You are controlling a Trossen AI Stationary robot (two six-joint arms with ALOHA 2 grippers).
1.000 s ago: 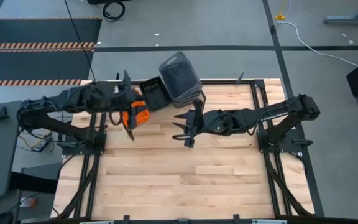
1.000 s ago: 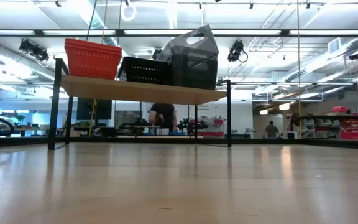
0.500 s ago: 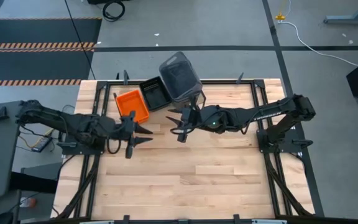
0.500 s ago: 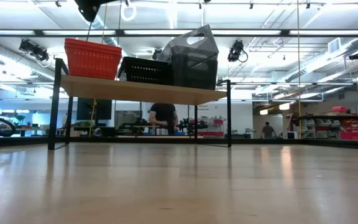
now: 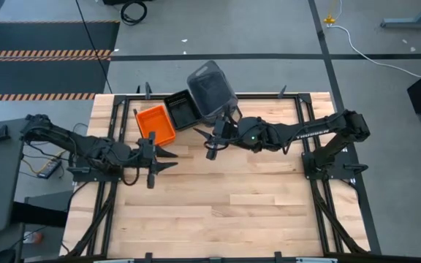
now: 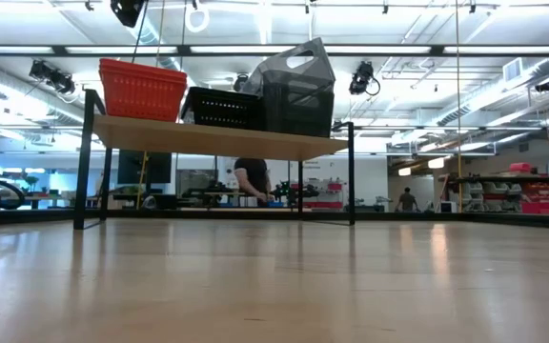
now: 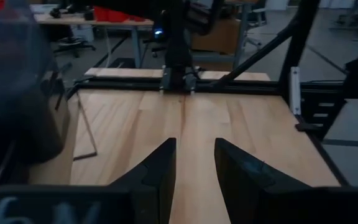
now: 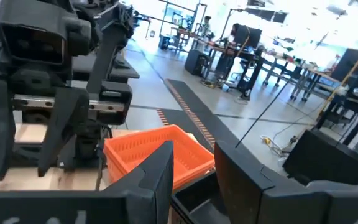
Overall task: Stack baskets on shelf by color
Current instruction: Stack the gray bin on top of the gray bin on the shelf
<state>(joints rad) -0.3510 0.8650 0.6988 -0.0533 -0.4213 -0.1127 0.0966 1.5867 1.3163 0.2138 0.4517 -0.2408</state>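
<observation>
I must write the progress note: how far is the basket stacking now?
Done: orange stack, black stack and grey stack stand side by side on the shelf. In hand: nothing; left gripper and right gripper are open, empty. Left: seemingly nothing, though basket counts are unclear.

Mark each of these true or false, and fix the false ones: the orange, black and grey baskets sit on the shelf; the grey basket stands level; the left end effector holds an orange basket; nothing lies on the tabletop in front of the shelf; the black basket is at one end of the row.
1. True: the orange basket, black basket and grey basket sit on the shelf.
2. False: its top tilts.
3. False: the left end effector holds nothing.
4. True, in the low view.
5. False: it sits in the middle.
</observation>
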